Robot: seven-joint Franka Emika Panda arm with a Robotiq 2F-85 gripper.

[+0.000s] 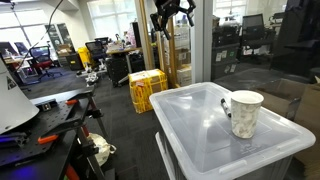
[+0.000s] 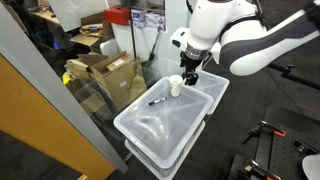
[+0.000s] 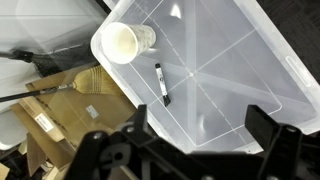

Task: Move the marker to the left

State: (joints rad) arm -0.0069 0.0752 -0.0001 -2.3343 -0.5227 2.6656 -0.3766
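Note:
The marker (image 3: 162,84) is a slim black-and-white stick lying flat on the translucent bin lid (image 3: 230,60), a short way from the white cup (image 3: 125,42). The cup stands upright near one corner of the lid. In both exterior views the marker (image 2: 157,101) (image 1: 226,108) lies near the cup (image 2: 175,88) (image 1: 243,112). My gripper (image 3: 200,130) is open and empty. It hangs well above the lid (image 2: 165,130), with the marker off to one side of its fingers. It shows just to the right of the cup in an exterior view (image 2: 190,75) and high at the top in an exterior view (image 1: 172,12).
The lid tops stacked clear bins (image 1: 215,150). Cardboard boxes (image 2: 105,75) lie on the floor beside the bins, also in the wrist view (image 3: 60,110). Yellow crates (image 1: 147,88) stand behind. A workbench with tools (image 1: 45,125) is off to the side.

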